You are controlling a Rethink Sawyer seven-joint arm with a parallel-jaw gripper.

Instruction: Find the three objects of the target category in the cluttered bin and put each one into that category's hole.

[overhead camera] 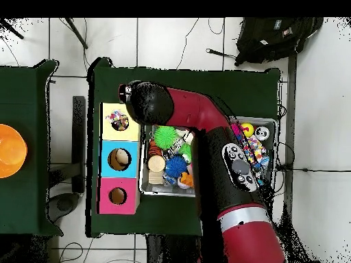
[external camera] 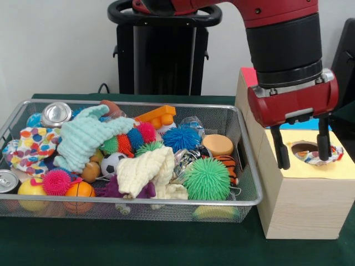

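My gripper [external camera: 302, 151] hangs open over the round hole [external camera: 305, 149] in the yellow top of the wooden box [external camera: 302, 205], with nothing between its fingers. A crumpled printed wrapper lies partly over the rim of that hole, below the fingertips; from overhead the wrapper [overhead camera: 120, 122] shows in the yellow section. The wire bin [external camera: 244, 194] to the left holds a polka-dot cloth [external camera: 33, 147], a mint green knitted cloth [external camera: 83, 138] and a cream knitted cloth [external camera: 145, 172] among the clutter.
The bin also holds spiky balls in green [external camera: 206, 178], blue [external camera: 181, 137] and pink [external camera: 56, 181], a soccer ball [external camera: 113, 162], cans [external camera: 55, 113] and an orange block [external camera: 158, 116]. The box's blue hole [overhead camera: 120, 159] and pink hole [overhead camera: 117, 196] sit beside the yellow one.
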